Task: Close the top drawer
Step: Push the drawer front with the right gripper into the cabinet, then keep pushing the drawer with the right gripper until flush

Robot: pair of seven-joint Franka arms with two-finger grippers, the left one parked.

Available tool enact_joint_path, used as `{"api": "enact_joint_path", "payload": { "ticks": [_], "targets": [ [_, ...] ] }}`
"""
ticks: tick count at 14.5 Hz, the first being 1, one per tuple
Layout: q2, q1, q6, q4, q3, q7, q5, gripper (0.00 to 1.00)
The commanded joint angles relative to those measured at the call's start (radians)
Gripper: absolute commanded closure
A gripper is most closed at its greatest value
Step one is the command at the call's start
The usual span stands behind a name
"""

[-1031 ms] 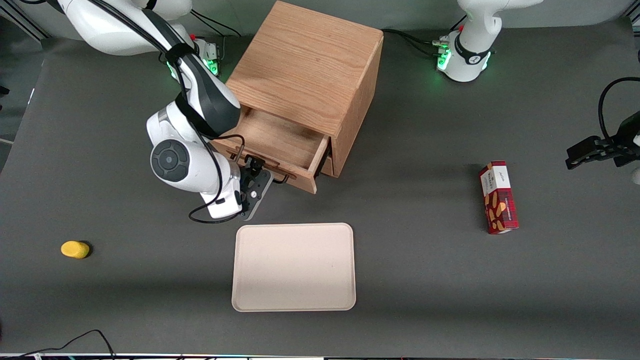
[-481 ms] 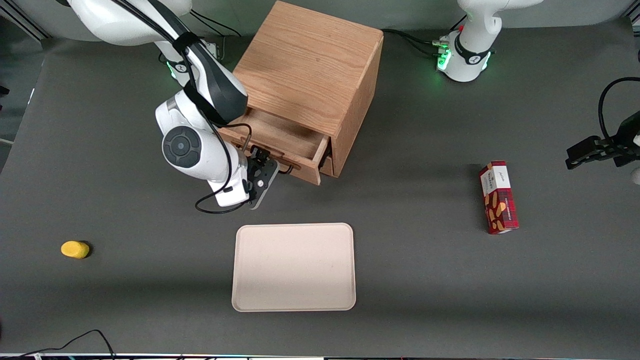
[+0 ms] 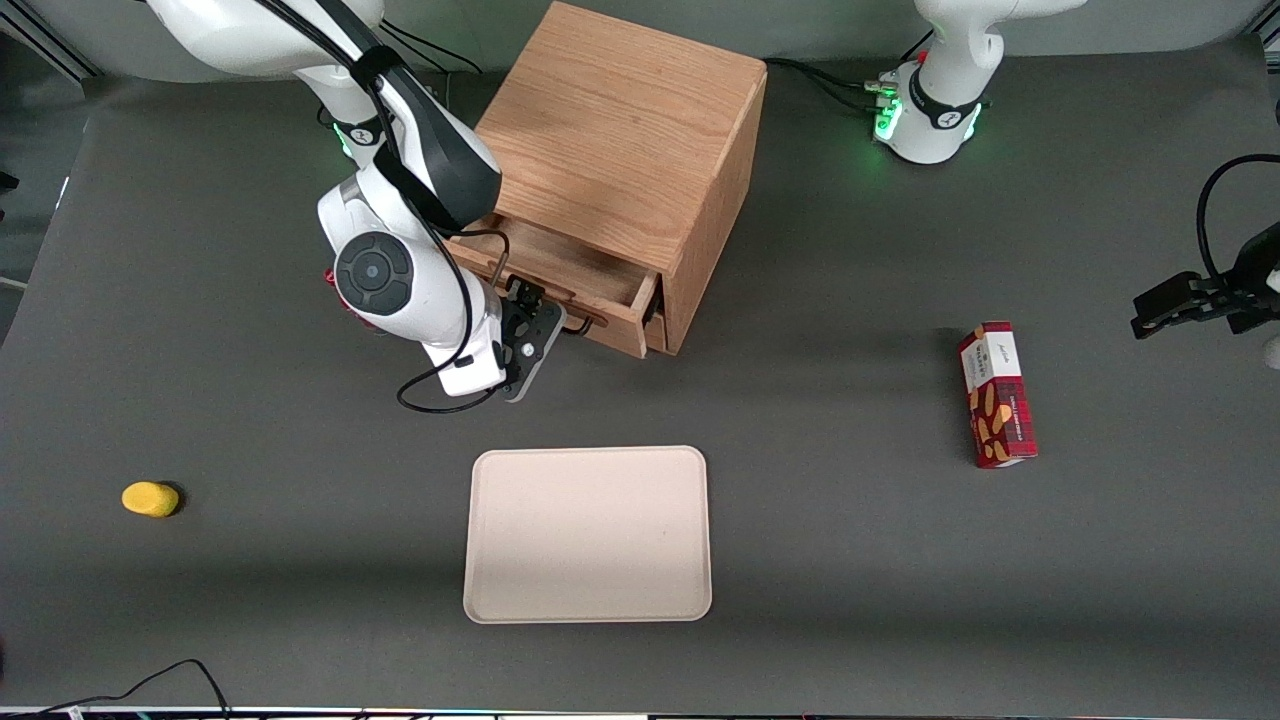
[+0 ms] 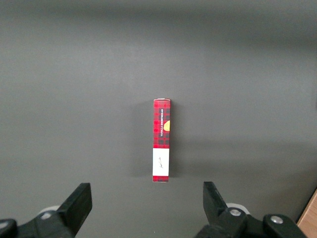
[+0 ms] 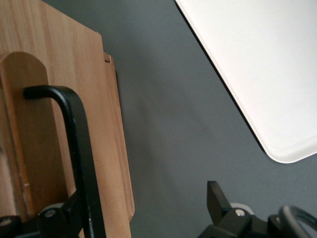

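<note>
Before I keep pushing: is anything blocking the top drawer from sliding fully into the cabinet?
Nothing visible. The top drawer is partly open, what shows of its inside looks bare, and the gripper sits at its handle. The tray lies nearer the front camera, apart.

The working arm covers the end of the top drawer (image 3: pixel 560 275) toward it and most of its black handle (image 5: pixel 79 148). The pincer (image 3: pixel 535 325) is half hidden under the wrist. The tray (image 5: pixel 257 64) is cut by the wrist picture's edge.
</note>
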Motion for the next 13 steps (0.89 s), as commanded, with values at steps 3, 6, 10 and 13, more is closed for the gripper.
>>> {"api": "enact_joint_path", "payload": {
  "ticks": [3, 6, 10, 13],
  "targets": [
    [-0.071, 0.006, 0.037, -0.090, 0.026, 0.046, 0.025, 0.00],
    [-0.078, 0.008, 0.042, -0.104, 0.041, 0.062, 0.025, 0.00],
    [-0.087, 0.008, 0.045, -0.119, 0.060, 0.092, 0.025, 0.00],
    [-0.089, 0.008, 0.045, -0.127, 0.078, 0.100, 0.025, 0.00]
  ]
}}
